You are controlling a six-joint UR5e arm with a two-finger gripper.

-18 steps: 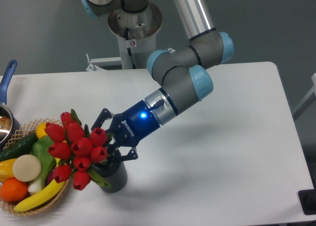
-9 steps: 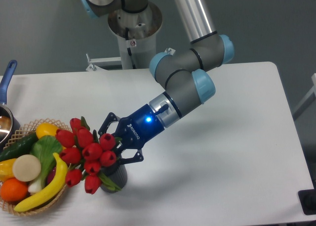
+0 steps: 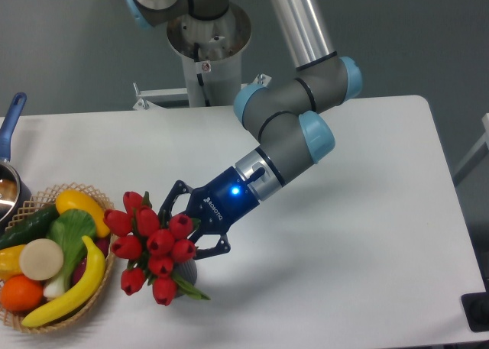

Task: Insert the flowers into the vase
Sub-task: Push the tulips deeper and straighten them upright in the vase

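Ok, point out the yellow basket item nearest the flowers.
The yellow-orange piece at the back right of the wicker basket, beside the flowers; the other yellow pieces sit further away.

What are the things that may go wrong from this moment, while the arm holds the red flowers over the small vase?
1. The flowers hide nearly all of the vase, so whether the stems are inside cannot be seen; they might be outside the rim.
2. The bunch leans strongly to the left, not upright. When the gripper releases, it may tip the vase or slide out.
3. The wicker basket of fruit stands close beside the blooms, which might catch on it.
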